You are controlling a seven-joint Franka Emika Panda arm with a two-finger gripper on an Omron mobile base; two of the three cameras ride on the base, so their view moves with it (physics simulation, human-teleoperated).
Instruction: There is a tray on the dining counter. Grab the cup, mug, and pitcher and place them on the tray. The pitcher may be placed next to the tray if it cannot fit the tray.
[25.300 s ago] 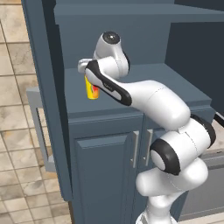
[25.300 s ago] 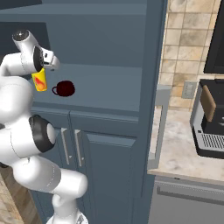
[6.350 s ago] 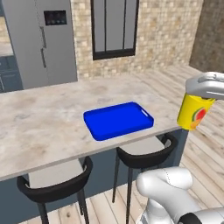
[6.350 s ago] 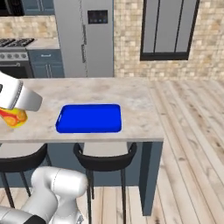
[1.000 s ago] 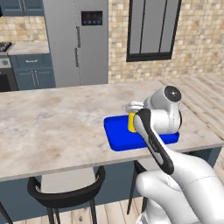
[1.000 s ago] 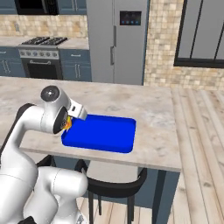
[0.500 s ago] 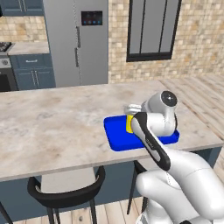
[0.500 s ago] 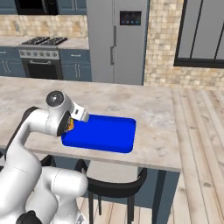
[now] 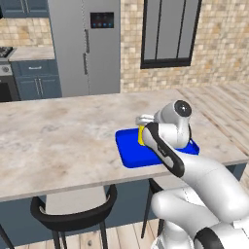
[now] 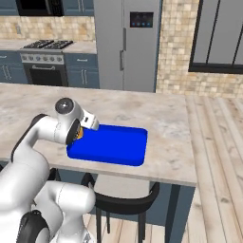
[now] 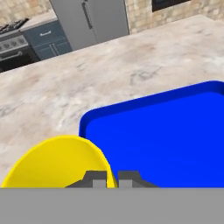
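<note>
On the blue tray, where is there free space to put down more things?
Most of the tray is bare: its middle and the end away from the cup. The crowded corner is where the gripper holds the cup. The dining counter beside it is bare too.

Steel fridge (image 10: 126,43), stone-tile wall (image 9: 219,44), dark-framed window (image 9: 168,31), plank floor (image 10: 220,156), black stools (image 9: 73,216)

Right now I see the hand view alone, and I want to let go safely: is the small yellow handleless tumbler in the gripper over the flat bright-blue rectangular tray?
Observer: Yes. In the left base view the yellow tumbler shows inside the rim of the blue tray, near one corner; the arm hides its base.
Operator: Anything else on it?
Observer: In the right base view the tray's visible surface holds nothing else.
Operator: Is it near the edge?
Observer: It lies along the front edge of the beige marbled counter, above a black stool.
</note>
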